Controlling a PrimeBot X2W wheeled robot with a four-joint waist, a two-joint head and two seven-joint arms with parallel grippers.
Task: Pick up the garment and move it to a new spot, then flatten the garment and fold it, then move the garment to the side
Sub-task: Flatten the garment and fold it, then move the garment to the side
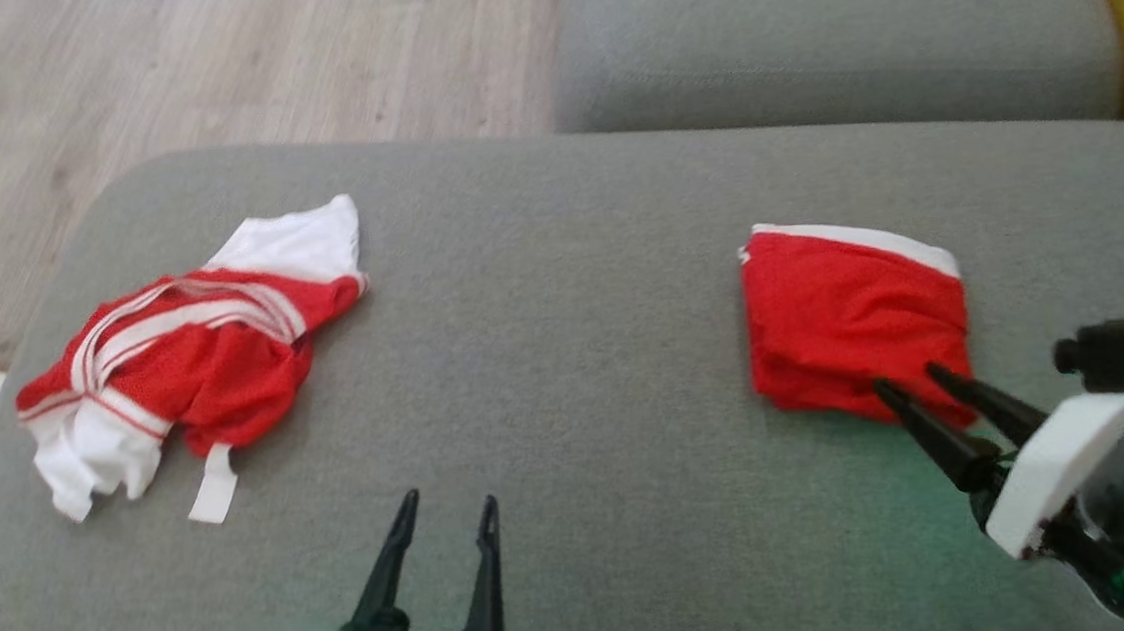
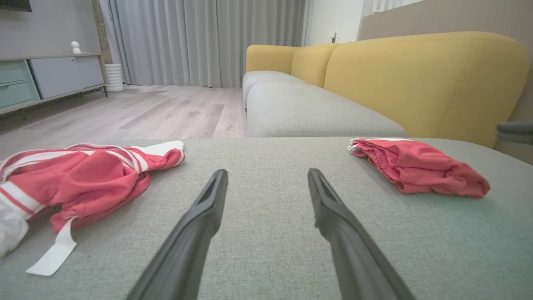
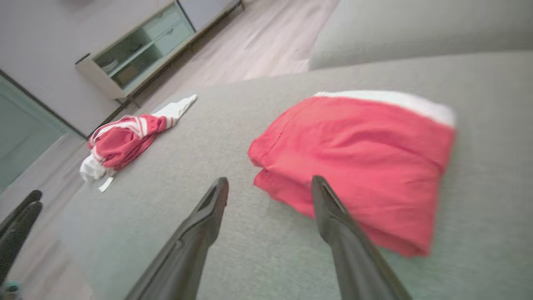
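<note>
Folded red garment [image 1: 853,318], right side of grey sofa cushion [image 1: 571,305].
Lay flat, white band at far edge. Right end effector [image 1: 906,377] had fingers apart, tips over its near edge, clamping nothing. Left end effector [image 1: 448,500], fingers apart, hovered mid-cushion. Crumpled red-and-white garment [image 1: 195,364] lay well apart, left.

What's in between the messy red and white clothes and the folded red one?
Just bare grey cushion lies between the crumpled garment and the folded garment, clearest in the head view.
</note>
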